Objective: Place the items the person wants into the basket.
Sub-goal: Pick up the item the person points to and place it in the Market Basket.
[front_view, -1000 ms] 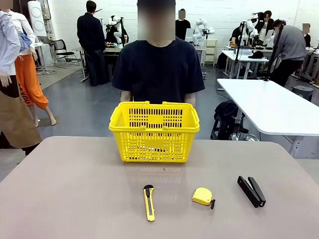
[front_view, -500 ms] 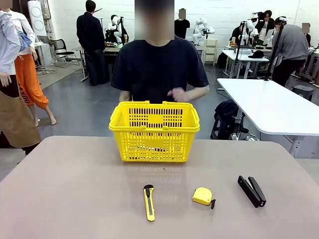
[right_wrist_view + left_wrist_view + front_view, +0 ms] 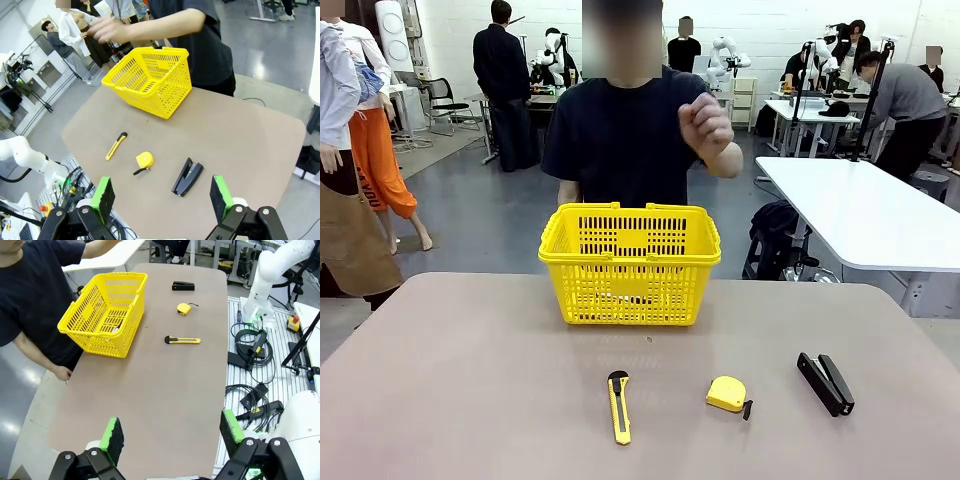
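One basket (image 3: 630, 265) of bright yellow plastic, with lattice walls and a thick rolled rim, is set at the far middle of the smooth grey-brown tabletop (image 3: 470, 380). It is directly in front of the person (image 3: 635, 140) in the black T-shirt. One hand (image 3: 705, 125) is raised to shoulder height, loosely curled, above the basket's right side.

Three tools are laid in a loose row nearer the robot, well apart from one another. One is a slim knife (image 3: 619, 407) with a yellow body and black end. One is a small rounded yellow tape measure (image 3: 726, 394). One is a black wedge-shaped stapler (image 3: 825, 383).

The knife lies flat, just left of the tape measure and well short of the basket. Its long axis runs almost straight from the near edge toward the basket, with the black end farthest.

The left claw (image 3: 171, 432) is held spread wide above the tabletop's end, with nothing between its green pads. The right claw (image 3: 162, 196) is likewise spread and empty, high over the stapler's side.
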Motion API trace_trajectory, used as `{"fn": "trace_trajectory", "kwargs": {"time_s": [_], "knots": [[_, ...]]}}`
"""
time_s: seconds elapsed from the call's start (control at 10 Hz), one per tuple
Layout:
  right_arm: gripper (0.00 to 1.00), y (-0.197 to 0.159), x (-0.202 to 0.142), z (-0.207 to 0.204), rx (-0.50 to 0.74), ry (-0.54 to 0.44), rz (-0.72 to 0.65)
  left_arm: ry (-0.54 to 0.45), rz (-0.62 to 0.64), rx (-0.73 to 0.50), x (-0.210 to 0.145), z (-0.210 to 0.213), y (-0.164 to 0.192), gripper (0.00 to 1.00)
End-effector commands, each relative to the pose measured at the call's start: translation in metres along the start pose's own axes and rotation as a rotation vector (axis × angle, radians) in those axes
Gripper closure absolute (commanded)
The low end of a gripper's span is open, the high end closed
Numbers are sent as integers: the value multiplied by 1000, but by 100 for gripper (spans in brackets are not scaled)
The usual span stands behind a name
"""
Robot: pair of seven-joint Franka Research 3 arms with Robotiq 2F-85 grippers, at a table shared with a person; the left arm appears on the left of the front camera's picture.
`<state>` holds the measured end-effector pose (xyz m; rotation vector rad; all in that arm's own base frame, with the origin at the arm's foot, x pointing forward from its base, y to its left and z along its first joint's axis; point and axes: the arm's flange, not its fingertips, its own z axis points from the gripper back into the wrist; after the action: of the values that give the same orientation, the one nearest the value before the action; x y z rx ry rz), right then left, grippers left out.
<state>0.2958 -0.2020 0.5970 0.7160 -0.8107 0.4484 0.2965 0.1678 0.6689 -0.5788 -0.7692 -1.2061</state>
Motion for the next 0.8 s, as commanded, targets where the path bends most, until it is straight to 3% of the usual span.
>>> {"fn": "trace_trajectory", "kwargs": {"time_s": [0.0,0.7], "knots": [[0,-1,2,-1,16,-21,19,-15,-27,-8,0,2,0,0],[0,-1,2,-1,16,-21,19,-15,-27,-8,0,2,0,0]]}}
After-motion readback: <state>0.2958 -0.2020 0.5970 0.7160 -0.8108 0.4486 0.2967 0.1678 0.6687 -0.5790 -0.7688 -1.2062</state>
